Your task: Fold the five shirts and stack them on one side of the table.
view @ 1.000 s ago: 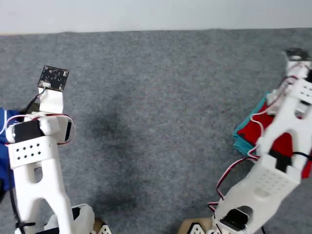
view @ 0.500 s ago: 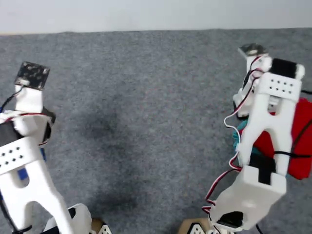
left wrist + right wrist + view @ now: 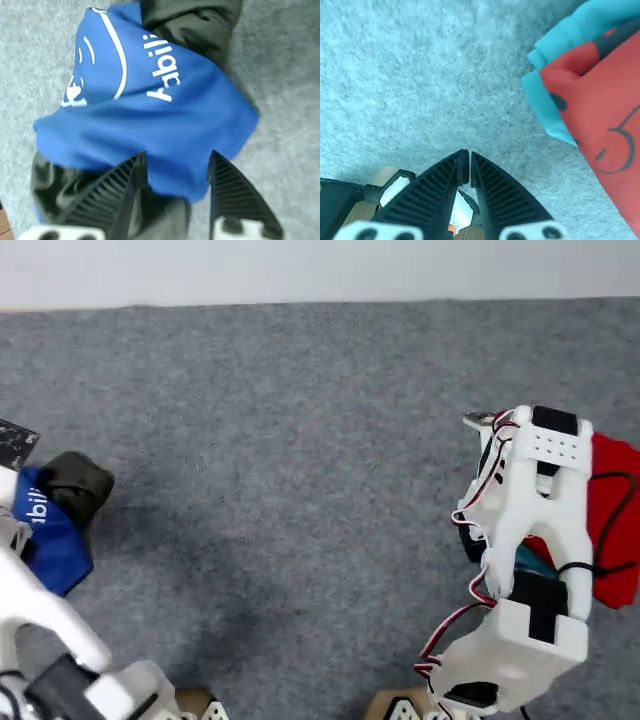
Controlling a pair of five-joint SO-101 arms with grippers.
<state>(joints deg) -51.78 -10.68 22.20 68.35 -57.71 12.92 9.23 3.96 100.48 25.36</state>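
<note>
Four shirts can be counted on a grey felt-covered table point(image 3: 300, 420), lying in two piles of two, one pile at each side. At the table's left edge, one blue shirt point(image 3: 150, 105) with white print lies crumpled on top of one dark shirt point(image 3: 200, 25), which pokes out from under it on two sides. The left gripper point(image 3: 176, 162) hangs directly over the blue one, its two jaws spread apart with blue cloth showing between them; whether the fingertips touch the fabric cannot be told. At the right side, one red shirt point(image 3: 600, 130) with dark line markings rests on one teal shirt point(image 3: 545, 95), a teal edge showing along the red one's border. The right gripper point(image 3: 465, 160) is clenched with nothing between its two jaws, over bare felt just beside that pile. Seen from the overhead camera, the right arm point(image 3: 530, 540) covers part of the red-and-teal pile, and the two piles sit well apart
</note>
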